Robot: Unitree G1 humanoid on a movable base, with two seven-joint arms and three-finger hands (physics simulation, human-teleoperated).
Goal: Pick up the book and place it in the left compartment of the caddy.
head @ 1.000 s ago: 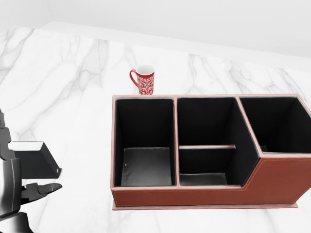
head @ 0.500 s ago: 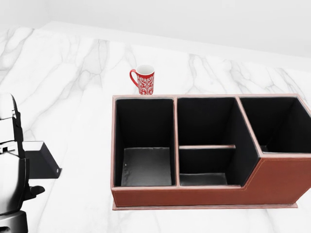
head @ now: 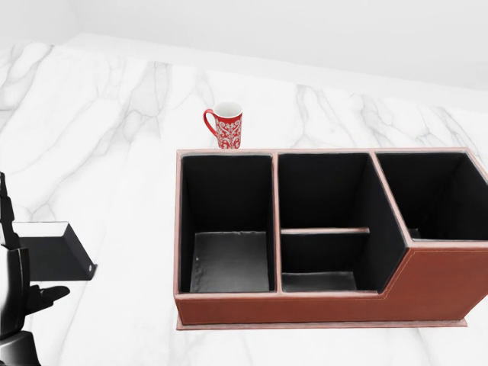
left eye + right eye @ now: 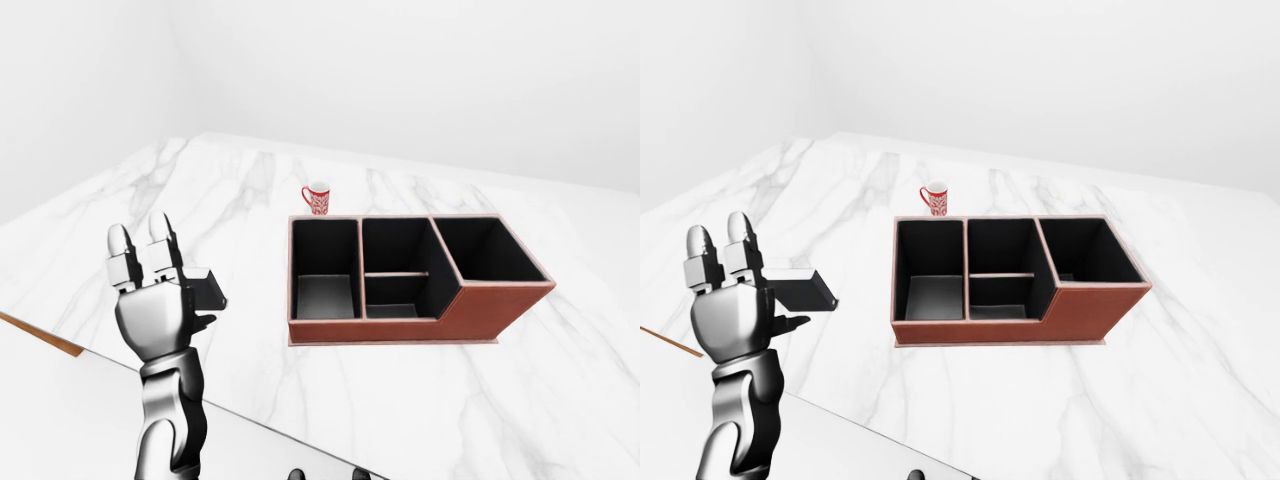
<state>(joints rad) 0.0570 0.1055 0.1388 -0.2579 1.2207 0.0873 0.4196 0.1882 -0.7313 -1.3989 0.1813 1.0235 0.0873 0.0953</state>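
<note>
Standing upright at the left of the eye views, the left hand [image 4: 152, 300] has its two long fingers [image 4: 163, 245] pointing straight up and its thumb jutting to the right, spread open rather than curled. Behind it lies the book [image 4: 800, 287], dark-covered and upright on the marble counter [image 4: 400, 400], its long axis running left to right across the view, the near corner angled toward the lower right. Whether the fingers touch the book I cannot tell; they don't appear closed around it. Well to the right sits the caddy [image 3: 427, 282], brown leather outside and black within, its left compartment [image 3: 227, 229] standing bare. A red patterned mug [image 3: 226, 126] stands just beyond the caddy's upper left corner, handle to the left. Of the right hand only dark fingertips show, at the bottom edge of the eye views.
</note>
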